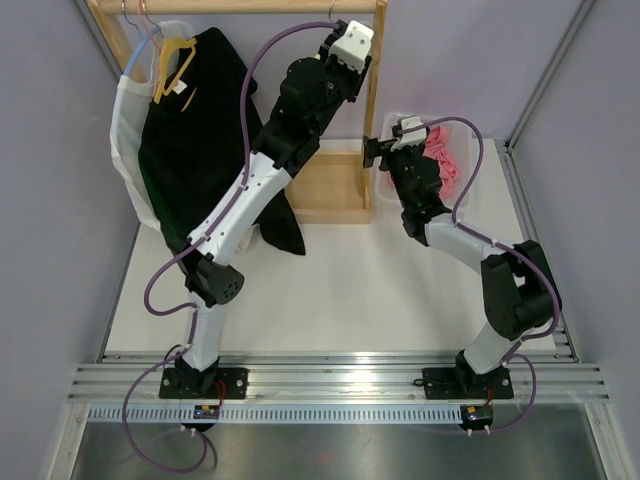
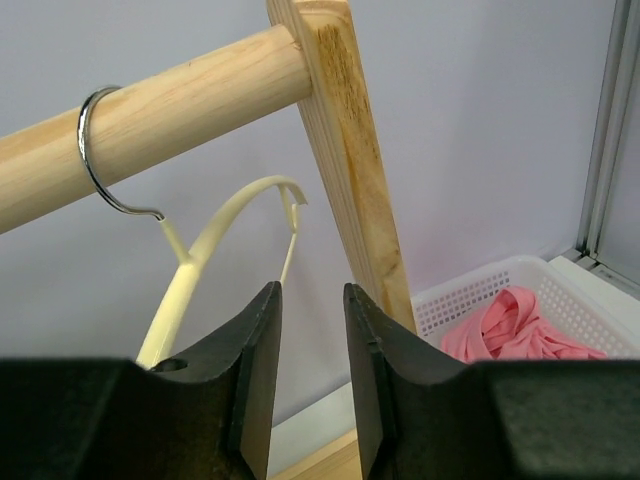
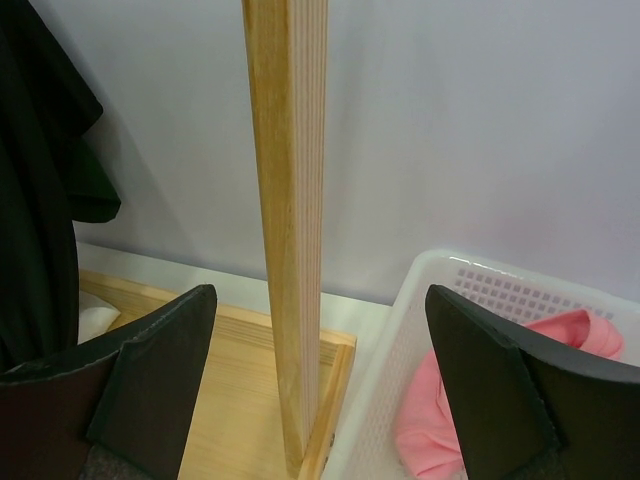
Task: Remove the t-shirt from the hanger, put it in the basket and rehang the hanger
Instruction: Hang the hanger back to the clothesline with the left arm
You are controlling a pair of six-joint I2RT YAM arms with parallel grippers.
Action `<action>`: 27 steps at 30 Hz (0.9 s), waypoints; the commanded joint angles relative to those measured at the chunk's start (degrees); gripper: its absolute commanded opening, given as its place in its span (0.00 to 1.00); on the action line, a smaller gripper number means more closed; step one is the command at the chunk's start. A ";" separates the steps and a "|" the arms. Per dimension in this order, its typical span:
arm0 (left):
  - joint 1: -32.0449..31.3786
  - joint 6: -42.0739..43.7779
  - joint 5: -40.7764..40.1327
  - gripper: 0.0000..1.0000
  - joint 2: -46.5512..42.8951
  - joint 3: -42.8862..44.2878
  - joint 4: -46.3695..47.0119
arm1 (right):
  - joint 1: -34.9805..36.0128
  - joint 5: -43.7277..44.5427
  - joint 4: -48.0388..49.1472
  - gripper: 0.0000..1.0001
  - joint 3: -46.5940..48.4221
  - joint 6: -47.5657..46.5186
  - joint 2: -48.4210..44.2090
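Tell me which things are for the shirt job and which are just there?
For the job: black t-shirt, yellow hanger, bare hanger, pink cloth, white basket, wooden rack.
Just there: white garment.

Table: white surface, bounded by metal rails at the near edge.
Rack base: wooden, set at the far edge, centrally.
Basket: white, placed in the far right corner, beside the rack base.
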 commanded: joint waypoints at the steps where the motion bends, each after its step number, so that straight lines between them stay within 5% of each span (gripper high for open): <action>1: 0.13 0.28 -0.29 0.42 -0.98 2.83 2.94 | 0.29 1.90 3.22 0.94 -0.73 -0.91 -3.39; 4: 0.13 -0.25 -0.03 0.56 -3.52 1.42 2.68 | 0.29 1.90 3.22 0.95 -1.35 -0.73 -4.10; 17: 1.36 -3.94 1.29 0.87 -22.06 -15.08 -1.53 | 0.38 0.33 -3.80 0.99 -7.67 4.28 -15.60; 27: 12.94 -8.15 7.43 0.96 -40.52 -28.17 -8.84 | 0.38 -3.71 -10.31 0.99 -7.24 4.45 -17.19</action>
